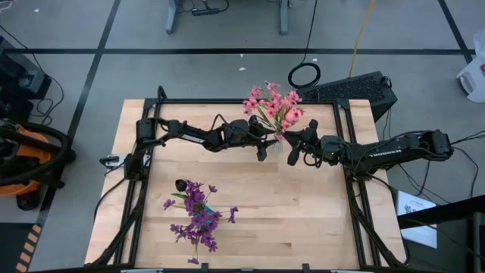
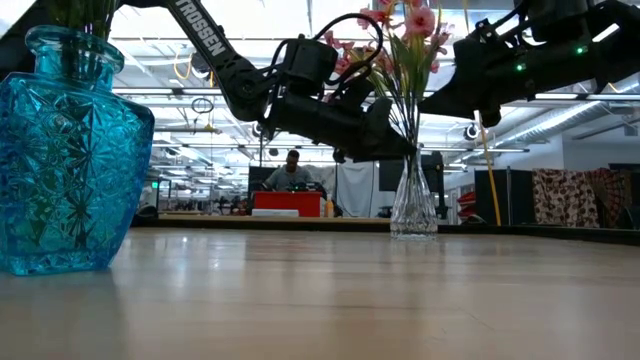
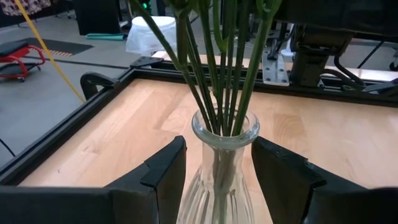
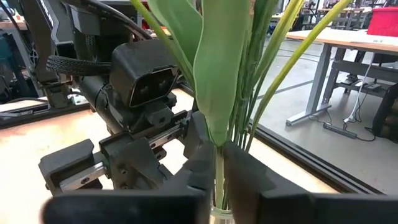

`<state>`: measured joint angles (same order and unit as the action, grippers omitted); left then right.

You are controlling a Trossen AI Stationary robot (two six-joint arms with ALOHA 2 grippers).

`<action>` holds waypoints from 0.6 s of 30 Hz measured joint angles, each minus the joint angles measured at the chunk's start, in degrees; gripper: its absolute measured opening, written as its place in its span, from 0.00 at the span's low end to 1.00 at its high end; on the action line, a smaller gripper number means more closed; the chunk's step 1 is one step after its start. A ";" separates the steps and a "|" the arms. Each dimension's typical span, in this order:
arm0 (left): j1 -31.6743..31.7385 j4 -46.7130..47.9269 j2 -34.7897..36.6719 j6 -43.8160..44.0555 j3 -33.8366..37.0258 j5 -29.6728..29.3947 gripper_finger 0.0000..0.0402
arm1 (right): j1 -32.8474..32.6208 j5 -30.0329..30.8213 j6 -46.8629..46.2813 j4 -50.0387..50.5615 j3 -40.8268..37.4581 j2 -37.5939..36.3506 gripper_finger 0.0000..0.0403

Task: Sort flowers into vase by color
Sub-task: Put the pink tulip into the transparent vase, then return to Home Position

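Both pincers meet at the clear vase (image 2: 413, 205) on the far bench (image 1: 303, 205): the left pincer (image 3: 217, 171) is spread open around its neck, while the right pincer (image 4: 217, 165) is closed on a pink-flower stem (image 4: 219, 168). Insertion of the pink flowers (image 1: 273, 106) is judged nearly finished; release of the stem is required next.

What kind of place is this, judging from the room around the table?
Probably a robotics lab or workshop: a pale wooden table in a black metal frame, other desks with a seated person behind, and cables across the grey floor.

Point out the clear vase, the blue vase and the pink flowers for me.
clear vase (image 3: 224, 134): left wrist view, on its glass neck rim.
blue vase (image 2: 68, 160): low view, on its faceted body.
pink flowers (image 1: 274, 106): high view, on the blossom cluster.
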<state>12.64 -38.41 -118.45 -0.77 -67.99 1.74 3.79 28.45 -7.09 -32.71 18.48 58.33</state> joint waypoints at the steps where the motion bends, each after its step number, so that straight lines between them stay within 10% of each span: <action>1: -0.02 0.17 0.00 0.11 0.00 0.00 0.46 | -0.02 0.00 0.00 0.02 0.00 0.00 0.08; 18: -0.37 23.07 8.99 1.75 0.09 3.15 0.46 | -1.10 -0.33 -5.38 15.13 -0.04 -10.55 0.49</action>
<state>12.27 -15.34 -109.46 0.97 -67.90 4.89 2.69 28.12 -12.47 -17.58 18.44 47.78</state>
